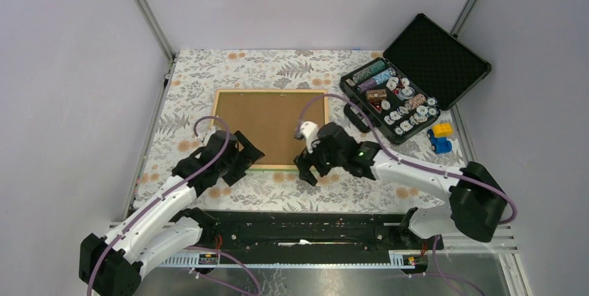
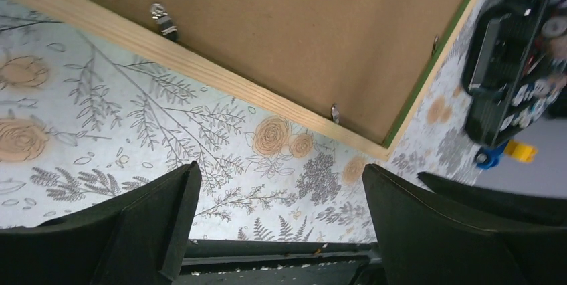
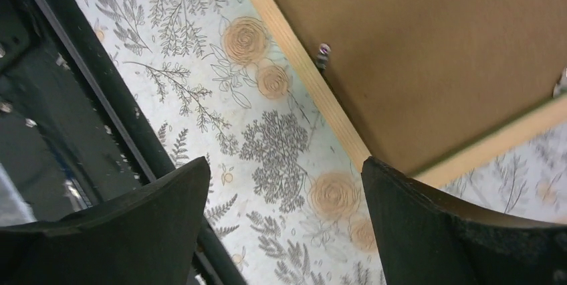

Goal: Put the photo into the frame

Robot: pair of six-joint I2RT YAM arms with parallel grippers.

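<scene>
The frame (image 1: 271,91) lies face down on the floral cloth, its light wood rim around a brown backing panel (image 1: 267,126). The photo is out of view. My left gripper (image 1: 239,160) hovers open at the frame's near left corner, nothing between its fingers. The left wrist view has the wood rail (image 2: 220,77), small metal clips (image 2: 160,19) and a green edge (image 2: 434,64) ahead of the left gripper (image 2: 281,184). My right gripper (image 1: 309,167) hangs open just off the near right corner. In the right wrist view the rail (image 3: 301,77) runs past the right gripper (image 3: 286,178).
An open black case of chips (image 1: 417,80) stands at the back right, a small black object (image 1: 358,119) beside it and a blue and yellow toy (image 1: 440,137) near it. A black rail (image 1: 305,223) runs along the table's near edge.
</scene>
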